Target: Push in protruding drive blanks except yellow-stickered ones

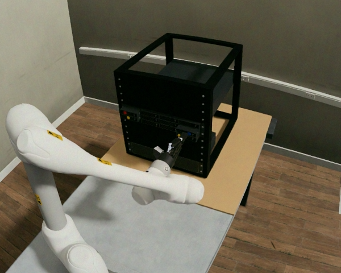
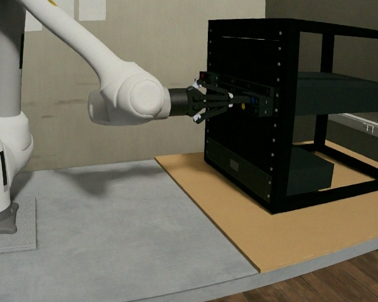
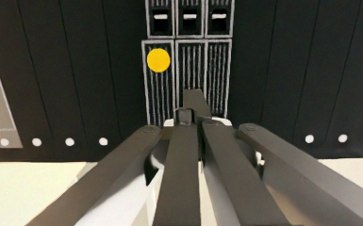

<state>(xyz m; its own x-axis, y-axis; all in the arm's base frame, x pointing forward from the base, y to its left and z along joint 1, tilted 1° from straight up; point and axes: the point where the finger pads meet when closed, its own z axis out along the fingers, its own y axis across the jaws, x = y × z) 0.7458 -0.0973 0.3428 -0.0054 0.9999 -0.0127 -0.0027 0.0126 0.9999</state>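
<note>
The black rack stands upright. At the right of its drive row, a yellow-stickered blank and a blue-stickered blank stick out. At the left end, a red-stickered blank and another yellow-stickered one stick out. My gripper is shut and empty, its tips at the middle blank beside the yellow-stickered one in the wrist view. The fingers hide the blue sticker there; contact cannot be told.
The rack stands on a tan board on the grey table. A lower panel spans the rack's front. Rack posts flank the drive row. Walls stand behind and to the left.
</note>
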